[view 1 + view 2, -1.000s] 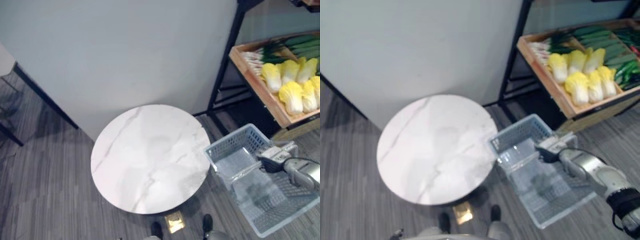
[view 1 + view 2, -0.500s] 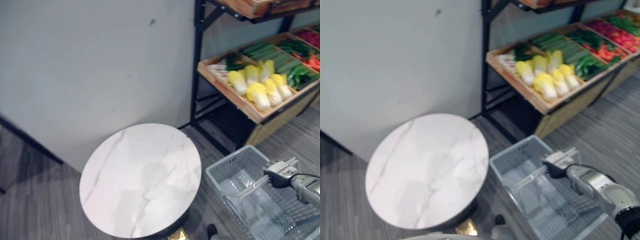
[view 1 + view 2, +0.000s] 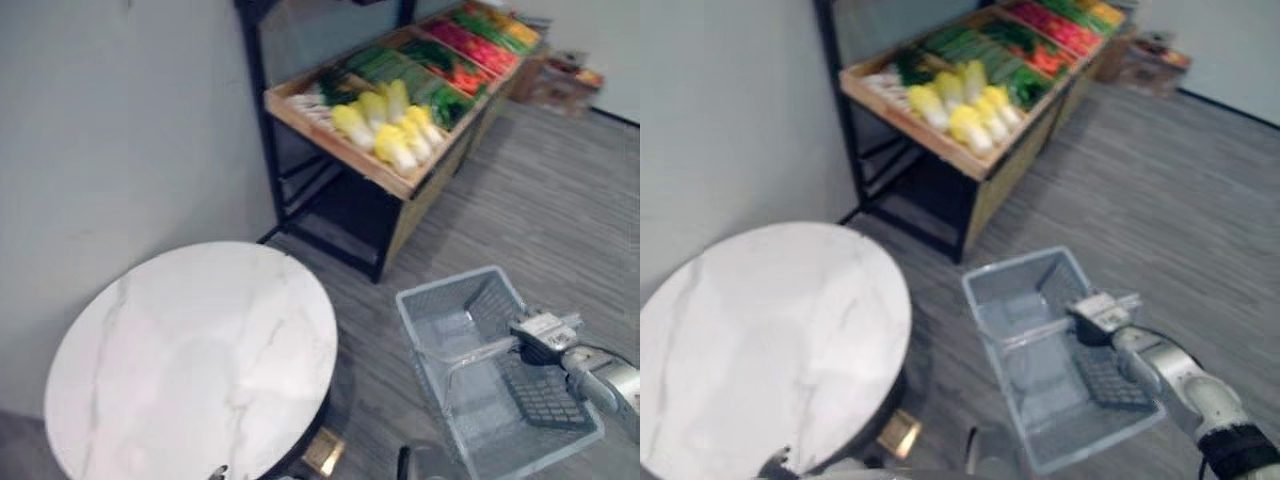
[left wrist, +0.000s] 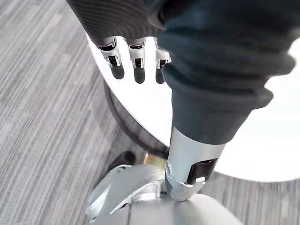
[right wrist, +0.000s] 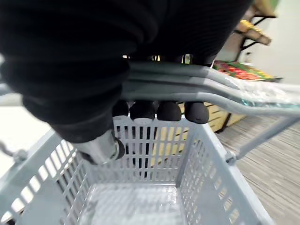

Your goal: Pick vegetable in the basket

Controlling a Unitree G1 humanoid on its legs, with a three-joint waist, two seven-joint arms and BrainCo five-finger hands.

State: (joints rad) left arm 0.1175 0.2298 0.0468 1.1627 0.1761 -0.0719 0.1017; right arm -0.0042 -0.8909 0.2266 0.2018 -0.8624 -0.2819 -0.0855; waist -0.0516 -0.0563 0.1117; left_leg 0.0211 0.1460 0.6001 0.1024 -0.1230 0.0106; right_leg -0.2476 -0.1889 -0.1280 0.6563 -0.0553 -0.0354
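Observation:
My right hand (image 3: 545,333) is shut on the handle (image 5: 197,82) of a grey plastic basket (image 3: 432,350) that hangs low over the floor to my right. In the right wrist view the dark fingertips (image 5: 159,111) curl under the handle bars, and the basket (image 5: 145,154) below has nothing in it. Yellow cabbages (image 3: 388,128) lie in a wooden shelf tray (image 3: 335,148) further back, beside green vegetables (image 3: 400,65) and red ones (image 3: 465,50). My left hand (image 4: 136,49) hangs relaxed beside the round table, holding nothing.
A round white marble table (image 3: 190,350) stands at my left front, close to the basket. A black shelf post (image 3: 258,110) rises by the grey wall. The grey plank floor runs open to the right of the shelf, with a small box (image 3: 565,72) far back.
The whole picture has swung to the right, so the camera moved: shelf and floor now show further along. My right hand keeps its hold on the basket handle.

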